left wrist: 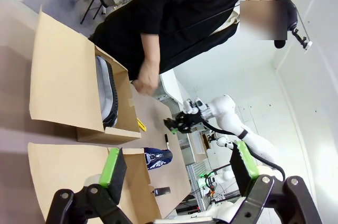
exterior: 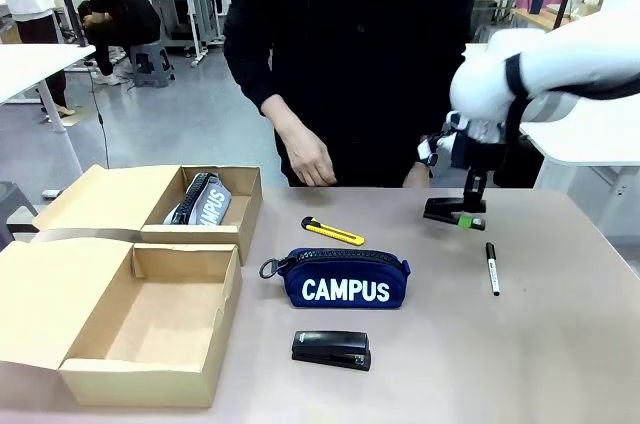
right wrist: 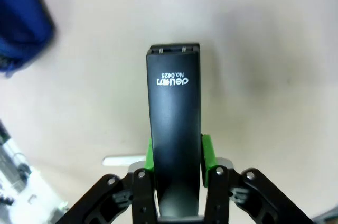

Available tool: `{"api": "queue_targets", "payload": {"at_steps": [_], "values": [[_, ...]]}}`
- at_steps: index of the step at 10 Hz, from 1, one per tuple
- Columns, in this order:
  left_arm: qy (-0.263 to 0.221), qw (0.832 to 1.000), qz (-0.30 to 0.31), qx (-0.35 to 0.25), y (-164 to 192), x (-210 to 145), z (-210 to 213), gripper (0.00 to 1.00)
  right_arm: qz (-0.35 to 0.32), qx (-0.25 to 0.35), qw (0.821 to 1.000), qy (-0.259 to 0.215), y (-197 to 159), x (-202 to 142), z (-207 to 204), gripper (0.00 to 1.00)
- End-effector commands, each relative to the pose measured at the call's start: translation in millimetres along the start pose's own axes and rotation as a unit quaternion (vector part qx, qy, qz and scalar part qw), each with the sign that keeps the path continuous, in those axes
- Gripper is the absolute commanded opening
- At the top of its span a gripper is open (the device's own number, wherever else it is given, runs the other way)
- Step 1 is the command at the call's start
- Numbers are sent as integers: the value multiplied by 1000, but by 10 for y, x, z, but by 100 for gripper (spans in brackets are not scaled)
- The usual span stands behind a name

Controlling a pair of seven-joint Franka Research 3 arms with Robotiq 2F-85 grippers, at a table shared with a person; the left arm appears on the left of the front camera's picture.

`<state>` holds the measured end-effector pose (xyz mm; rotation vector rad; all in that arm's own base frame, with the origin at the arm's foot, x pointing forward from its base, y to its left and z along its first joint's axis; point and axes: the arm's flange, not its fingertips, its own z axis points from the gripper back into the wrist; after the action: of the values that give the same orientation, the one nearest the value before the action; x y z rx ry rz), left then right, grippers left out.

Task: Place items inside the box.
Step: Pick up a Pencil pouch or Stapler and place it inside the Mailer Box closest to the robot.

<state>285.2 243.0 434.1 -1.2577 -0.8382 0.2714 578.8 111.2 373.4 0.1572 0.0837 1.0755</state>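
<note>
My right gripper (exterior: 464,218) is shut on a small black stapler (exterior: 442,209), holding it level just over the table at the right; in the right wrist view the green pads (right wrist: 207,152) clamp the stapler (right wrist: 174,92) from both sides. A second black stapler (exterior: 331,349) lies near the front edge. The navy CAMPUS pouch (exterior: 345,280) lies mid-table, with the yellow-and-black utility knife (exterior: 333,232) behind it. The grey pouch (exterior: 201,201) is inside the far cardboard box (exterior: 245,206). The near box (exterior: 150,379) holds nothing. My left gripper (left wrist: 178,163) is open off to the left of the boxes.
A black marker (exterior: 492,269) lies on the table at the right, near my right gripper. The person stands at the far edge with a hand (exterior: 308,159) hanging above the table behind the knife. Both boxes have flat open lids (exterior: 55,294) spreading left.
</note>
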Motion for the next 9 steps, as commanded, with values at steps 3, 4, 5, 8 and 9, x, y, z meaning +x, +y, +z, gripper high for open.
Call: {"api": "queue_targets", "payload": {"at_steps": [3, 4, 5, 8, 9], "values": [[-10, 1000, -10, -12, -9, -4, -15, 100, -177, 57, 982, -11, 1409, -962, 664, 0], [-10, 1000, -10, -12, -9, -4, -15, 100, -238, 60, 969, -30, 1622, -1197, 676, 0], [-10, 1000, -10, -12, -9, -4, -15, 100, -288, 51, 955, -49, 1788, -1378, 652, 0], [-10, 1000, -10, -12, -9, -4, -15, 100, -346, 53, 931, -102, 2160, -1792, 439, 0], [-10, 1000, -10, -12, -9, -4, -15, 100, -375, 46, 920, -107, 2030, -1779, 392, 0]]}}
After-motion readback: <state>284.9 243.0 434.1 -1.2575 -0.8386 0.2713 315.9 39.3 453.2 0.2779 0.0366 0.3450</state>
